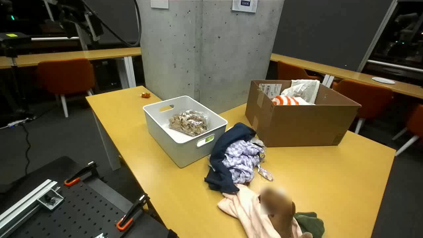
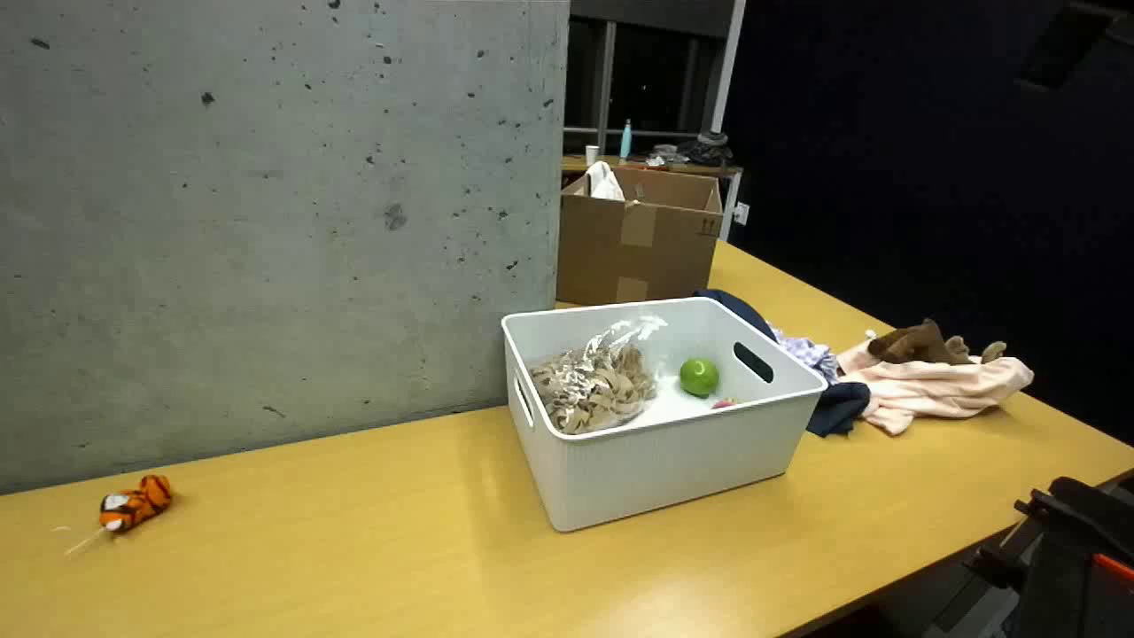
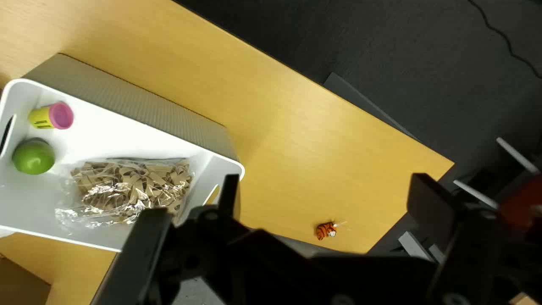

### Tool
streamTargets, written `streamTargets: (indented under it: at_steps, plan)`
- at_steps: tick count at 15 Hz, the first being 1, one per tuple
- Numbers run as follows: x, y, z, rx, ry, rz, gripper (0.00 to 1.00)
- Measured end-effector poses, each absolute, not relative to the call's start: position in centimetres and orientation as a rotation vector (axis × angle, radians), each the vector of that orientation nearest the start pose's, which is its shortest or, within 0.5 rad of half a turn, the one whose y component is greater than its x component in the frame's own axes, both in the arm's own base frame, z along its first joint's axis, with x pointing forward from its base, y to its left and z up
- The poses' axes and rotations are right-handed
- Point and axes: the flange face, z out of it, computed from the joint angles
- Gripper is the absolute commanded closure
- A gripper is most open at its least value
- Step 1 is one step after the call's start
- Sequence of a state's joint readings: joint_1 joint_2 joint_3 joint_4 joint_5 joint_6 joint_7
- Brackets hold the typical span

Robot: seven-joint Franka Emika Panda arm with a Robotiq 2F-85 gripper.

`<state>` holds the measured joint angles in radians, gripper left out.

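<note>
Pitted gray concrete pillar (image 1: 198, 49) in both exterior views, 2 paper sheets (image 1: 245, 5) on its faces. Yellow wood-topped table (image 1: 330, 175) up against it, soft glare on surface. Behind, similar long counters (image 1: 109, 53) either side of pillar, 4 rust-orange chairs (image 1: 66, 77) near them, some pale legs showing. Dark gray floor (image 1: 56, 135). Dark panels (image 1: 317, 29) above counters. Dark window (image 2: 656, 89) with pale frame (image 2: 729, 62); black wall or partition (image 2: 886, 177) beside it. Light brighter over table, room edges dim.
</note>
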<state>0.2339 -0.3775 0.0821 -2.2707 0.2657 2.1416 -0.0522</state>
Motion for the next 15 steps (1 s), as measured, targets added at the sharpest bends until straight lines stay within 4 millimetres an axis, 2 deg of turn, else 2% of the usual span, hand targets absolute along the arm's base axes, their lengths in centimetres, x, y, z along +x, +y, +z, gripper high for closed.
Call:
streamTargets:
  at_steps: [9,12,15]
  plan:
    - [43.6,15.6,53.2,-2.866,-0.351,-0.319,0.0]
    - [44.1,13.3,52.1,-2.888,-0.277,-0.299,0.0]
    - [45.0,9.2,50.1,-2.914,-0.149,-0.331,0.0]
